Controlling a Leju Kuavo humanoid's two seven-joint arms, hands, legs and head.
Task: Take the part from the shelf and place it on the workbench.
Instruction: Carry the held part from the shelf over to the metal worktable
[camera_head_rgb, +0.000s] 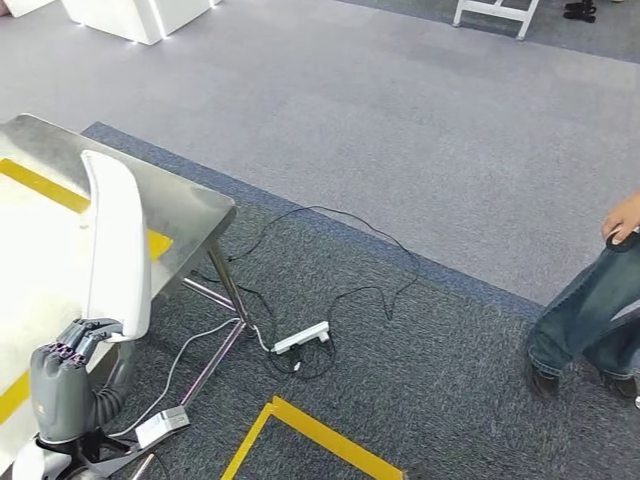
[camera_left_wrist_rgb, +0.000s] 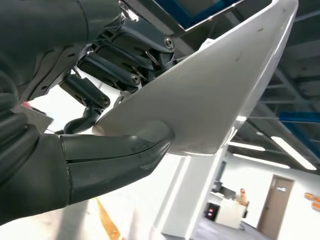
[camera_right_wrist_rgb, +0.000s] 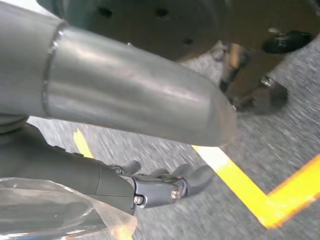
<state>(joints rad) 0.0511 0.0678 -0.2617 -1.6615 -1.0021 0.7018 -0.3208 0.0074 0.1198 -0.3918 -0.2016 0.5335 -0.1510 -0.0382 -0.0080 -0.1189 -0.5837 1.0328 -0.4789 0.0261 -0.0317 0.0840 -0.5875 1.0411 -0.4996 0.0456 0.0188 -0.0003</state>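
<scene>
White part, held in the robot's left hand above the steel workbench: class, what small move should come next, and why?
Probably lower the part onto the workbench. The left hand grips it by its lower end, standing upright over the benchtop, so it looks carried but not yet set down. The right hand hangs over the floor holding nothing, so it need not move.

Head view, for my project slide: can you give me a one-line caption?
Left hand holds the white part upright over the steel workbench; a person stands nearby.

My left robot hand (camera_head_rgb: 75, 345) — matt dark plastic — grips a glossy, smooth white plastic part (camera_head_rgb: 115, 245). The tabletop (camera_head_rgb: 189, 210) is brushed metal; the carpet (camera_head_rgb: 453, 150) is rough grey cloth.
</scene>
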